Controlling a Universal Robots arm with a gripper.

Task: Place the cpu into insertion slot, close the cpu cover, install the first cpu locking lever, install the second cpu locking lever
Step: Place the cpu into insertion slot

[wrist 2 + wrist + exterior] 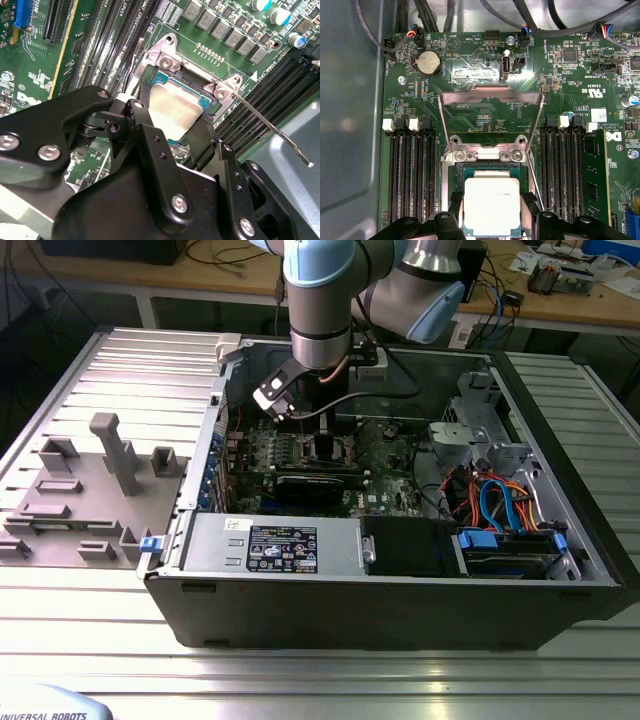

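While the jaws pinch the cpu [491, 202] by two opposite edges right over the insertion slot [470, 166], with the cpu cover [490, 91] standing open, any tilt at release could, I judge, seat it crooked and damage the slot.

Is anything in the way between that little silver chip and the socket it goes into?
Nothing visible. The cover is swung up and back, leaving the slot open. The cpu sits squarely over the slot, with no cable or other part between them.
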